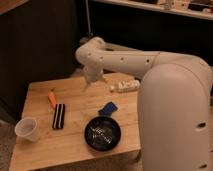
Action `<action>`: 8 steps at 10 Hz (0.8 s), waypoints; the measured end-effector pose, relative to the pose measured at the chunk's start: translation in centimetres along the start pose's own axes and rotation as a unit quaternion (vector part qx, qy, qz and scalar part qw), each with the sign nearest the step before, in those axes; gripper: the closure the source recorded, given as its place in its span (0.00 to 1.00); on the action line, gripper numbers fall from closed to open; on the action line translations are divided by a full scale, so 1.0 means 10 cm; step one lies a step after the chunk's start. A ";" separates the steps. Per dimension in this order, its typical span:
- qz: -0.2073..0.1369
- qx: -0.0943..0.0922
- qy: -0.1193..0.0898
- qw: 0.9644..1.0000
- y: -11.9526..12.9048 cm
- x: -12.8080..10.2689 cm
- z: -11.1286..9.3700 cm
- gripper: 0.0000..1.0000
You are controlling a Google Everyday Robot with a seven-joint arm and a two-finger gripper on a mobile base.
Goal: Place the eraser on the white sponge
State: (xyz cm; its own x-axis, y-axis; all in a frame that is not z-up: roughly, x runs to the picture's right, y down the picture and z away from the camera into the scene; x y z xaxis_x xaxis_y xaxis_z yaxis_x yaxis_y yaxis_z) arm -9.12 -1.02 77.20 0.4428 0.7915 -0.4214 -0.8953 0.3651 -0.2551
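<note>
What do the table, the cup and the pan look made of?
Table: pale wood tone, matte, probably wood. Cup: white, thin-walled, paper or plastic. Pan: black, likely metal, faint glints inside. The gripper hangs open over the table's back part, touching none.
</note>
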 end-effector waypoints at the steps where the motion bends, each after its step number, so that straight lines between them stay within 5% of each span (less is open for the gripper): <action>1: -0.023 -0.007 -0.001 1.000 0.37 0.03 -0.03 0.20; 4: -0.064 -0.019 -0.001 0.998 0.99 0.11 -0.09 0.20; 8: -0.062 -0.018 -0.001 0.998 0.96 0.12 -0.09 0.20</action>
State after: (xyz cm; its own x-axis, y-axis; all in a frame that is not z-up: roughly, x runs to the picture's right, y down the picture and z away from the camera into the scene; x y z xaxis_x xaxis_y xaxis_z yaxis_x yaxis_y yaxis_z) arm -17.13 2.97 73.53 0.5498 0.7420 -0.3835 -0.8315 0.4425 -0.3358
